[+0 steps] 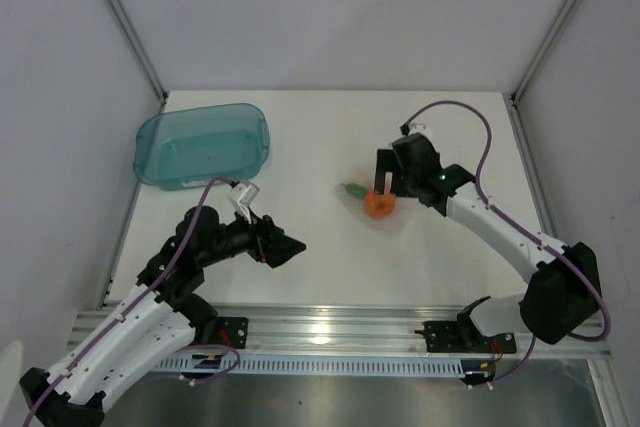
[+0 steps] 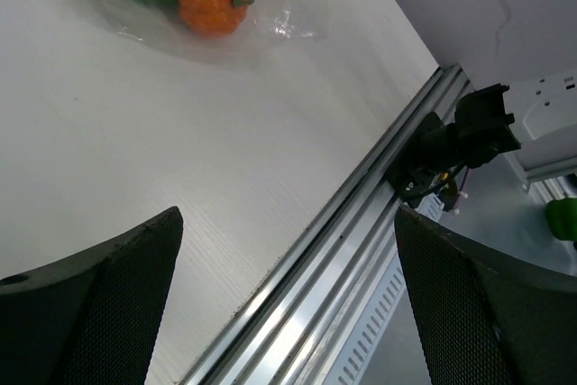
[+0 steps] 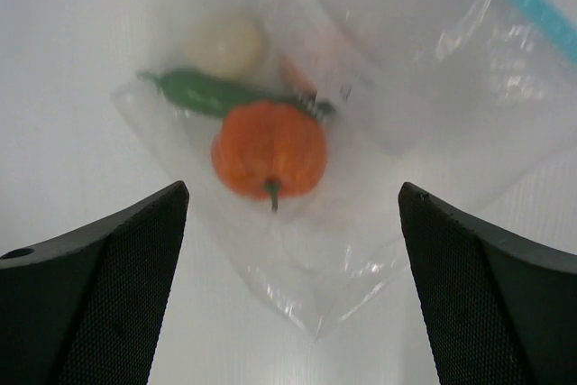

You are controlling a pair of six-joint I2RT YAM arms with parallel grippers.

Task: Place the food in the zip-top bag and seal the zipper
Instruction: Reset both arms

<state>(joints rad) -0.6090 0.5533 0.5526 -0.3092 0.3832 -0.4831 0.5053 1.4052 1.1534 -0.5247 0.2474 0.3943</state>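
Your right gripper (image 3: 290, 196) hangs released above the zip-top bag (image 3: 361, 259) holding the food (image 3: 269, 149); left gripper (image 2: 288, 218) released too; teal tub (image 1: 200, 145) well apart.

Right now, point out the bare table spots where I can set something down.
Bare white table lies between the teal translucent plastic tub and the clear plastic zip-top bag, and along the near edge by the aluminium rail, right of the left gripper. Crowded: around the bag, under the open right gripper.

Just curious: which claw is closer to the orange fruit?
Right. The right gripper hangs directly over the orange fruit; the left gripper sits well apart, to its near left.
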